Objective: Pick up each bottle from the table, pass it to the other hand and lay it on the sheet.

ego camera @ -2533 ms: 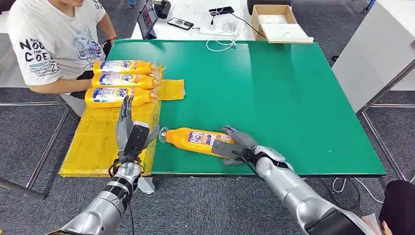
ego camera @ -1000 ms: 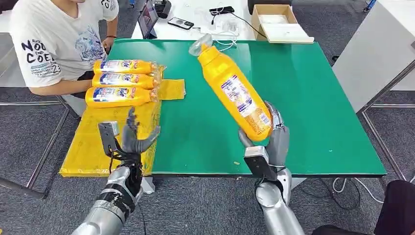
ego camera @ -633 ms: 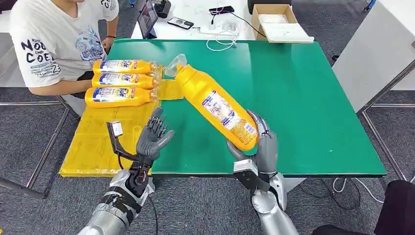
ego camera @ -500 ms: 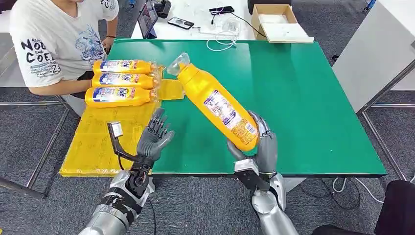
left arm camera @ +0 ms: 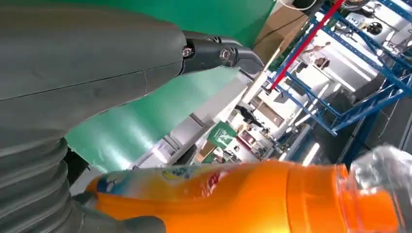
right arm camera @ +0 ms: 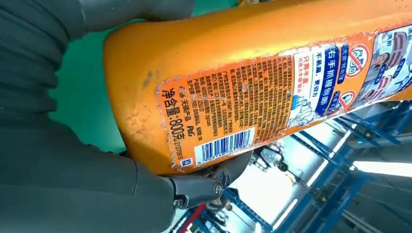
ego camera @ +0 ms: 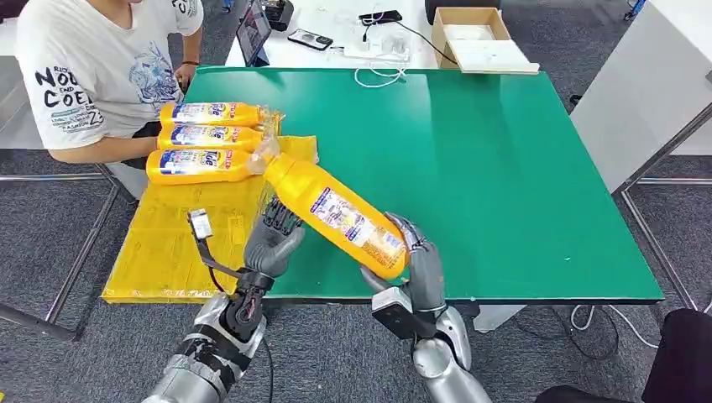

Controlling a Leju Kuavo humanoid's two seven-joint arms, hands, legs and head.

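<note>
Three on the sheet: orange bottles lying side by side at the far end of the yellow sheet, caps toward the green table; a person in a white T-shirt sits just beyond them
Bottle in play: fourth orange bottle up in the air over the table's near edge, base low, clear cap high and aimed at the sheet
Right hand: right hand wrapped round the bottle's base, palm up; a firm hold by the look of the right wrist view
Left hand: left hand raised just beside the bottle's middle, fingers apart and upright, holding nothing (contact with the bottle? cannot tell)
Key relation: long axis runs diagonally from right hand to sheet; the bottle's free upper half lies right above and beside the left hand, the nearer taker
Judgement: handover about to happen; left fingers need to wrap the body before the right lets go
</note>
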